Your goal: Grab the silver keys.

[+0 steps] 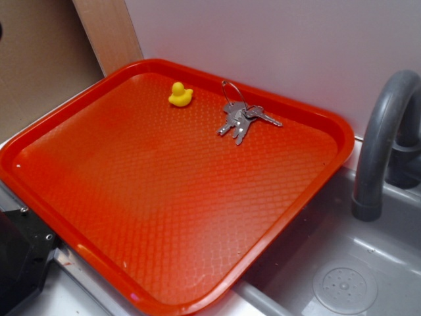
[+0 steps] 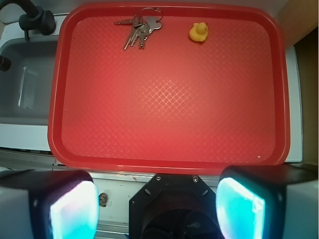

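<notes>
The silver keys (image 1: 242, 119) lie on the far part of the red tray (image 1: 164, 263), a small bunch on a thin wire ring, to the right of a yellow toy duck (image 1: 179, 95). In the wrist view the keys (image 2: 140, 29) lie at the tray's far edge, left of the duck (image 2: 199, 32). My gripper (image 2: 157, 206) is open and empty, its two fingers wide apart, high above the near rim of the tray (image 2: 164, 166) and far from the keys. The gripper does not show in the exterior view.
A grey sink basin (image 1: 348, 276) with a grey curved tap (image 1: 378, 145) lies right of the tray. A white wall runs behind it. The black robot base (image 1: 20, 257) sits at the near left corner.
</notes>
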Controlling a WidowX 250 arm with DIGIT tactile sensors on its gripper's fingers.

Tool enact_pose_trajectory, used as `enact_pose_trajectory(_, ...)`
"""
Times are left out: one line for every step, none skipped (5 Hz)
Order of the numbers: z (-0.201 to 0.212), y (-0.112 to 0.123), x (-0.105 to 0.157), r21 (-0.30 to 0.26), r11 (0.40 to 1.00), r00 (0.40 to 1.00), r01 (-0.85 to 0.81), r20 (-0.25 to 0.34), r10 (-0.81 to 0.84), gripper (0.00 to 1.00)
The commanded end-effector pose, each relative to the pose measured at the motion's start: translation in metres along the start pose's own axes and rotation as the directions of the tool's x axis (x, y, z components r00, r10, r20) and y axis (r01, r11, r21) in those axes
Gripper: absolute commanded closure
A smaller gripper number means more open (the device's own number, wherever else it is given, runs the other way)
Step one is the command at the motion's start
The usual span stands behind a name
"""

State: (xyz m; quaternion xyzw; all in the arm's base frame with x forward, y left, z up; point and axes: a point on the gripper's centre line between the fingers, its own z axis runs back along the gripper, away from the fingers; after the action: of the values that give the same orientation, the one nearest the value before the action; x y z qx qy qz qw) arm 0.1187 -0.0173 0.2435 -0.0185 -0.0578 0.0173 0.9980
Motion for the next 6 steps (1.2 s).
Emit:
enact_pose_trajectory(0.0,0.0,0.0,0.0,1.0,1.0,0.0,0.0,0.0,0.0)
enact_pose_trajectory(-0.027,-0.005,0.046,0.025,1.0,0.995,-0.014,0.101,0.012,0.0)
enact_pose_trajectory(-0.045,-0.017,0.079,0.062,0.991,0.968,0.116,0.218,-0.127,0.0)
enact_pose_trajectory(-0.06,-0.025,0.103,0.053,0.961,0.921,0.27,0.276,-0.274,0.0)
enact_pose_trajectory(-0.082,-0.017,0.126,0.079,0.923,0.878,0.377,0.286,-0.383,0.0)
enact_pose_trajectory(-0.09,-0.013,0.139,0.12,0.878,0.808,0.463,0.35,-0.473,0.0)
